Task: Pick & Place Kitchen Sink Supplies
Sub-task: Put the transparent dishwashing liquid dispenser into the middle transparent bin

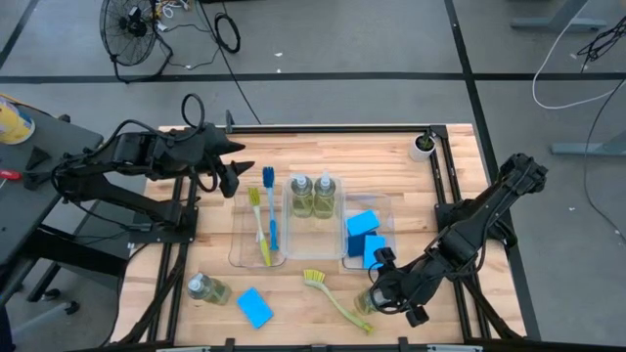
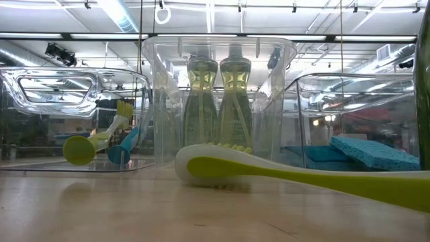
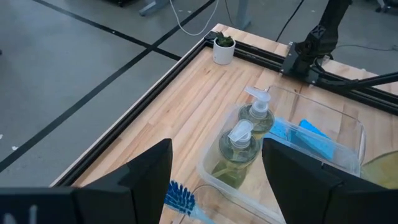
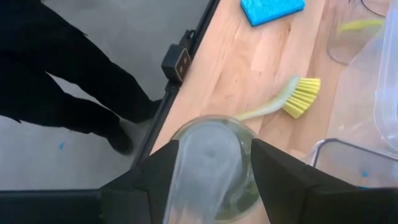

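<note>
My right gripper (image 1: 380,293) is at the table's near right, open around a clear soap bottle's top. My left gripper (image 3: 217,180) hangs open over the far left part of the table (image 1: 233,174), touching nothing. Two soap bottles (image 1: 313,196) stand upright in the middle tray. A yellow-green and a blue brush (image 1: 262,220) lie in the left tray, and blue sponges (image 1: 364,235) lie in the right tray. Loose on the table are another soap bottle (image 1: 207,288) standing upright, a blue sponge (image 1: 254,306) and a yellow-green brush (image 1: 337,298). My right gripper has the soap bottle's top between its two open fingers (image 4: 165,180), one on each side. The bottle rests on the table.
Three clear trays (image 1: 238,256) sit side by side in the middle of the wooden table. A small white cup (image 1: 424,145) stands at the far right corner. A black rail frames the table's edges. Bare wood lies along the near edge between the loose items.
</note>
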